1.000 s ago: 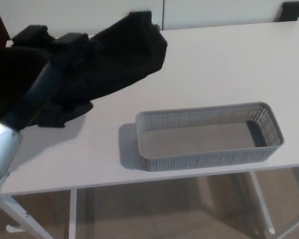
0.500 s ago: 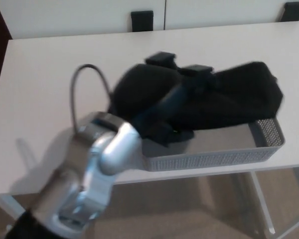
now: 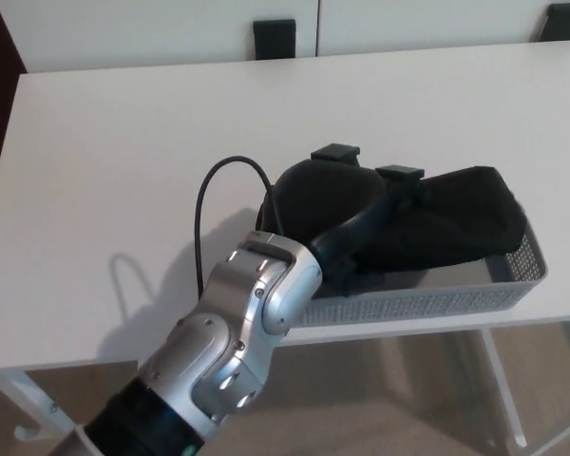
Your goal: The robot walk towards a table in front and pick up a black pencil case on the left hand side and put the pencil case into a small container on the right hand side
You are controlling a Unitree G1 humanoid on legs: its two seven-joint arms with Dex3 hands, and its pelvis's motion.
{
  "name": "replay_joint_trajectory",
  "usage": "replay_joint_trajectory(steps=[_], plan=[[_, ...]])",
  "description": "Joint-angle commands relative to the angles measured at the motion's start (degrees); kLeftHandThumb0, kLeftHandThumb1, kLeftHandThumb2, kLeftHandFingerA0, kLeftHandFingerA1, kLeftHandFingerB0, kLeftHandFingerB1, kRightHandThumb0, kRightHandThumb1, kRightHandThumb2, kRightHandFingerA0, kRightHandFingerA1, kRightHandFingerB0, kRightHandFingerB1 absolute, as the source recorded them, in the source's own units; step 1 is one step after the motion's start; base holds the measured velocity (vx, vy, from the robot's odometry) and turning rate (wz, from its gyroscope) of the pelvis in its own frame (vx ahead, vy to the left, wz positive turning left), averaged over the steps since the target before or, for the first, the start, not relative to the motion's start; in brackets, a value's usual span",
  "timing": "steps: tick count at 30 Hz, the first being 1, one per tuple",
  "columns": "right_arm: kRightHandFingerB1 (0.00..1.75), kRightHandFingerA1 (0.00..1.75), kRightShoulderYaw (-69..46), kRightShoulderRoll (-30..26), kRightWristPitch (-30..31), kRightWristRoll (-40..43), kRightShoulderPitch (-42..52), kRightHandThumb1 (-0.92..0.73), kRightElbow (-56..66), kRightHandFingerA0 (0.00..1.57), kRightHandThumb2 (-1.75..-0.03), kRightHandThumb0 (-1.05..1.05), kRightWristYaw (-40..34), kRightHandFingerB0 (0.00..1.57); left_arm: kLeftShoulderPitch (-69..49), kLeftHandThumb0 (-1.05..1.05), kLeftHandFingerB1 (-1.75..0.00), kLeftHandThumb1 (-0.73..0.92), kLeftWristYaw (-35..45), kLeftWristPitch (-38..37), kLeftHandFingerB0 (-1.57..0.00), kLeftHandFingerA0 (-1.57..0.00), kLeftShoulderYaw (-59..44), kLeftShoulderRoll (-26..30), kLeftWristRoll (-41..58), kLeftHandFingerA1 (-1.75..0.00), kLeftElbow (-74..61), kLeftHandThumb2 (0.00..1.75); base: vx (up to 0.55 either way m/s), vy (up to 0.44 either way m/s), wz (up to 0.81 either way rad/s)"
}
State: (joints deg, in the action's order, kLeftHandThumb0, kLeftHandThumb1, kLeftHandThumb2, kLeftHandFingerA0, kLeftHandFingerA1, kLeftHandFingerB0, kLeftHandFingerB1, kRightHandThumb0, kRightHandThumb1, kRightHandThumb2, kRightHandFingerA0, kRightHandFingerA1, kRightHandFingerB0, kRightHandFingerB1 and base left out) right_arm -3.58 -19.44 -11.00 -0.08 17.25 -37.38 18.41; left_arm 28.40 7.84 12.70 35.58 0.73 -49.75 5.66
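Observation:
The black pencil case (image 3: 456, 223) is held lengthwise just above the grey mesh container (image 3: 513, 285) at the table's front right. My left hand (image 3: 347, 204) reaches across from the lower left and sits over the case's left end, fingers still wrapped on it. Its silver forearm (image 3: 233, 347) fills the lower middle of the head view and hides the container's left end. My right hand does not show.
The white table (image 3: 123, 180) stretches left and back from the container. Two black cabinet handles show beyond its far edge. The container sits close to the table's front edge, with white table legs (image 3: 499, 389) and floor below.
My left arm has carried the pencil case from the left side of the table rightward and lowered it towards the mesh container.

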Motion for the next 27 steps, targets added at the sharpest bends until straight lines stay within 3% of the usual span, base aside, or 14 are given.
replay_joint_trajectory(steps=[1,2,3,19,23,26,27], plan=[[0.30,0.36,0.0,-0.8,1.1,-0.5,-0.1,-0.58,0.8,0.00,-0.93,-0.68,-0.4,0.02,1.7,-0.62,-0.24,0.45,4.9,9.0,-0.05,-0.16,1.4,-0.4,-5.9,-0.42,0.5,0.72,0.00,0.000,0.00],[0.30,0.36,0.0,-0.8,1.1,-0.5,-0.1,-0.58,0.8,0.00,-0.93,-0.68,-0.4,0.02,1.7,-0.62,-0.24,0.45,5.0,9.2,-0.05,-0.16,1.4,-0.4,-6.0,-0.42,0.5,0.72,0.00,0.000,0.00],[0.30,0.37,0.1,-0.7,1.3,-0.5,0.8,-0.58,2.2,0.00,-0.93,-0.67,-0.3,0.00,1.3,-0.75,0.00,0.48,10.1,13.7,0.00,0.00,1.7,-0.7,-6.5,-0.03,0.0,0.79,0.00,0.000,0.00],[0.29,0.39,0.8,-1.5,4.4,-1.5,0.6,-0.59,5.8,0.00,-0.94,-0.68,-0.9,0.01,0.1,-0.89,0.00,0.53,16.5,15.2,0.00,0.00,1.4,3.7,-5.4,0.00,-6.7,0.90,0.00,0.000,0.00],[0.29,0.35,0.8,-1.5,4.5,-1.2,1.3,-0.59,6.4,0.00,-0.93,-0.65,-0.4,0.00,-4.0,-0.87,0.00,0.52,20.9,14.0,0.00,0.00,-1.8,7.0,-3.5,0.00,-24.0,0.85,0.00,0.000,0.00],[0.29,0.35,0.9,-1.5,4.6,-1.3,1.5,-0.59,6.6,0.00,-0.93,-0.65,-0.4,0.00,-4.7,-0.87,0.00,0.52,21.6,14.2,0.00,0.00,-2.0,7.3,-3.7,0.00,-25.5,0.85,0.00,0.000,0.00],[0.28,0.36,1.1,-1.6,4.6,-1.5,0.9,-0.58,5.9,0.00,-0.92,-0.66,-0.4,0.00,-6.2,-0.87,0.00,0.52,22.5,12.9,0.00,0.00,-6.9,8.4,-0.7,0.00,-37.4,0.88,0.00,0.000,0.00]])
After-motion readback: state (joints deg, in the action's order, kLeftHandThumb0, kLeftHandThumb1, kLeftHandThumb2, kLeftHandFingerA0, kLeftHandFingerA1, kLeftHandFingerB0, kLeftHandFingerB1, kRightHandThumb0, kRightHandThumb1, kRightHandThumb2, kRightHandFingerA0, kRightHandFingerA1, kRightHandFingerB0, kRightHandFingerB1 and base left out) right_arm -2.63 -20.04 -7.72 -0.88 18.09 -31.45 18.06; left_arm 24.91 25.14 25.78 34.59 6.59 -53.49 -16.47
